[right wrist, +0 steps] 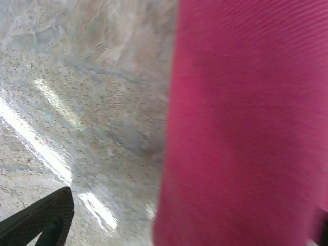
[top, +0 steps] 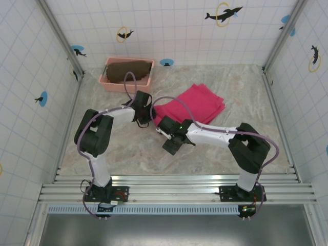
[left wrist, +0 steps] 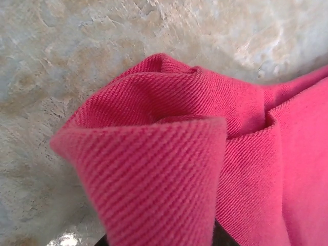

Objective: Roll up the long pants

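The long pants [top: 192, 105] lie folded in a bright magenta heap in the middle of the table. My left gripper [top: 145, 115] is at their left corner. In the left wrist view a lifted fold of the pants [left wrist: 164, 169] rises right up to the camera and covers the jaws, which appear shut on it. My right gripper [top: 171, 142] hangs just in front of the heap's near-left edge. In the right wrist view its fingers stand wide apart, with the left finger [right wrist: 43, 218] over bare table, and the blurred pants [right wrist: 246, 128] cover the right half.
A pink basket [top: 110, 82] holding a dark brown cloth [top: 128, 70] stands at the back left, close behind the left arm. Marbled table surface [top: 128, 148] stretches in front of the heap. Tiled walls enclose the table on three sides.
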Robot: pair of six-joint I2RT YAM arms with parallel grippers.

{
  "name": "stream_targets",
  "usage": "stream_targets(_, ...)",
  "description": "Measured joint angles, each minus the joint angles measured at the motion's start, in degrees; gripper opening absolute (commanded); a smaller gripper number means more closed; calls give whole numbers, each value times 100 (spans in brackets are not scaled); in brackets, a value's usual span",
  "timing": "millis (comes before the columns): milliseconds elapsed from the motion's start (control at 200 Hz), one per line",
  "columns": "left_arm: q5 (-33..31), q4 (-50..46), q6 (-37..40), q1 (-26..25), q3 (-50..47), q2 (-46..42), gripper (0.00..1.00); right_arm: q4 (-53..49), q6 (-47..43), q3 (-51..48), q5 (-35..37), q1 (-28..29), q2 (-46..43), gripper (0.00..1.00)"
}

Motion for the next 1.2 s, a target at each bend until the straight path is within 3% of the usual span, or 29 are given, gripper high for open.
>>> stream_targets(155,-334,-1871,297,-120,1342,555,0,-332,251,505,1294,669,103,99)
stream_targets(285,-662,-3342,352,-247,2575,1185,0,-391,463,955,1932,1154,575,99)
stream_targets(525,-1021,-4854,199,-380,3482,1683,0,-1132,1005,1759,3112,1554,1867,99)
stream_targets(650,-1178,-5320,175,-444,3823,1895,0,-1626,1311,2221,3875,1707,2430,99)
stream_targets(856,-1325,-5827,136,-514,3943,2015,0,-2256,1714,2323,4446,1770,2699,99)
stream_targets(1201,-1523,-6172,114,-531,3770,2002,0,-2647,2197,2164,4664,1598,2732,99)
